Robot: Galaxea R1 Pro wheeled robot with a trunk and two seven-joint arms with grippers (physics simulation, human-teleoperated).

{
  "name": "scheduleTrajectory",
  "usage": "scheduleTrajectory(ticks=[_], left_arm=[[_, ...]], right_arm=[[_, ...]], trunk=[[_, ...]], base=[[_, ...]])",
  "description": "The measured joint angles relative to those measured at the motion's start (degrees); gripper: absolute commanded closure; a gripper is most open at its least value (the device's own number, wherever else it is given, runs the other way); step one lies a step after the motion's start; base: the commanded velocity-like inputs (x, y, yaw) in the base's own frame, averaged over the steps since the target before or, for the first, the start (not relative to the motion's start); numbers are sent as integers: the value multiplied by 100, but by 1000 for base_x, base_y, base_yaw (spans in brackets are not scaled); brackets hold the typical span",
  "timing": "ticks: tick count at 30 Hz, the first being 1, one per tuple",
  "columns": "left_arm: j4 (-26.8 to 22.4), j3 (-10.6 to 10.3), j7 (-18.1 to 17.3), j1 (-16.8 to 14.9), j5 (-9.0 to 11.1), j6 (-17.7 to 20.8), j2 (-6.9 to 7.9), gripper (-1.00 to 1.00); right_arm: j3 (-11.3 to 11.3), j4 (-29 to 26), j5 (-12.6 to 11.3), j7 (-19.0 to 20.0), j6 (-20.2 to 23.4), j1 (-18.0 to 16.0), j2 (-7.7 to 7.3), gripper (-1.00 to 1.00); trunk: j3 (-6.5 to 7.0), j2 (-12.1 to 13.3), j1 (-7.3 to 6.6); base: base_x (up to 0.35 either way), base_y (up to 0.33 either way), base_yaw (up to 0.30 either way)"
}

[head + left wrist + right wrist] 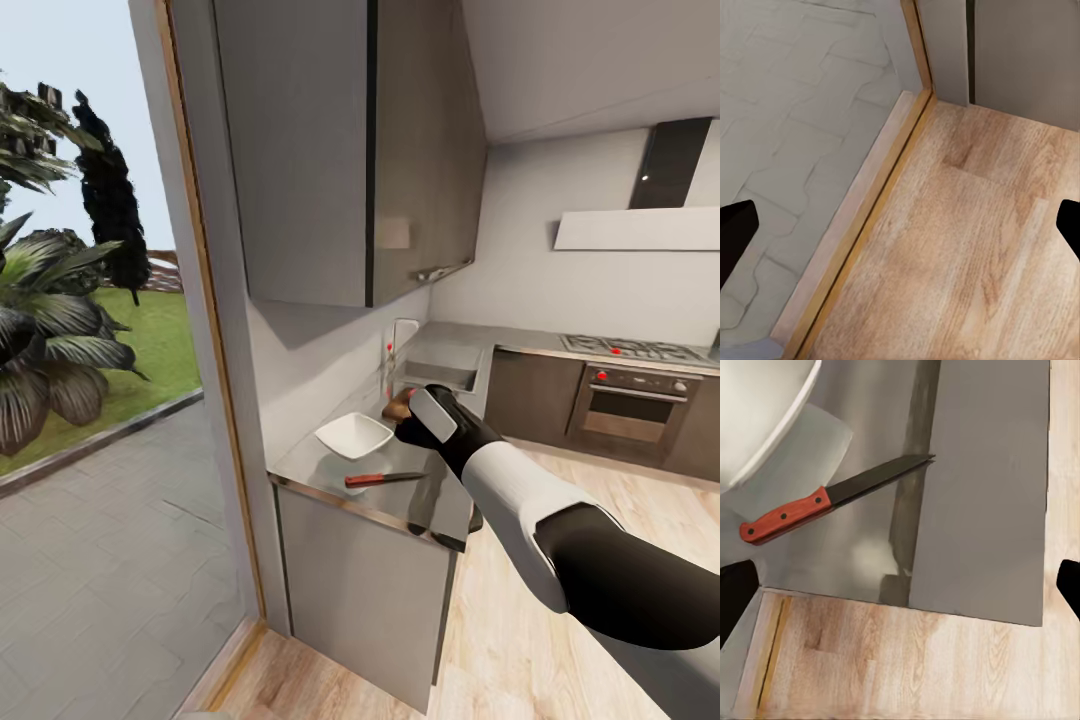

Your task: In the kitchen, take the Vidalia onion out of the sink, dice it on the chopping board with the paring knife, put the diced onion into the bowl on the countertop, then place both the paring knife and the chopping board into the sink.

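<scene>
You face a glossy grey countertop (330, 470) that mirrors the glazed white bowl (354, 435) beside it. The paring knife (832, 499) you see from the right wrist has a red, riveted handle and a dark, matt blade. A dull metallic sink (440, 375) sits below a chrome tap (398, 345). Beneath you runs pale, grained wood flooring (967, 247); outside, matt grey paving (787, 127). Your right arm's casing (520, 495) looks like smooth white and black plastic.

This is a kitchen in a home. It has a sink (443, 368), a stove top (632, 350), an oven (633, 403), cupboards (340, 140) and a countertop (330, 465) by a garden door.
</scene>
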Motion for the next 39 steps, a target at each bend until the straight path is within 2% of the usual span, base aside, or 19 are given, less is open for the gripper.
scheduleTrajectory(ticks=[3,8,10,13,15,19,32,39], left_arm=[[0,0,3,0,0,3,0,-100],[0,0,5,0,0,5,0,-100],[0,0,5,0,0,6,0,-100],[0,0,7,0,0,6,0,-100],[0,0,8,0,0,6,0,-100],[0,0,9,0,0,6,0,-100],[0,0,9,0,0,6,0,-100],[2,0,9,-2,0,4,0,-100]], right_arm=[[-1,134,11,369,153,12,0,-100],[80,172,28,462,180,38,0,-100],[233,188,35,474,178,47,0,-100],[717,210,40,482,169,57,0,-100],[950,213,42,486,163,60,0,-100],[1197,216,44,493,157,67,0,-100],[1249,217,40,593,165,72,0,-100],[1236,216,47,660,155,72,0,-100]], trunk=[[0,1,1],[0,0,1],[0,0,1],[0,0,1],[0,0,1],[0,0,1],[0,0,1],[1,0,1]], base=[[46,0,0],[10,0,0],[2,0,0],[0,0,0],[0,0,0],[0,0,0],[0,8,0],[5,191,0]])
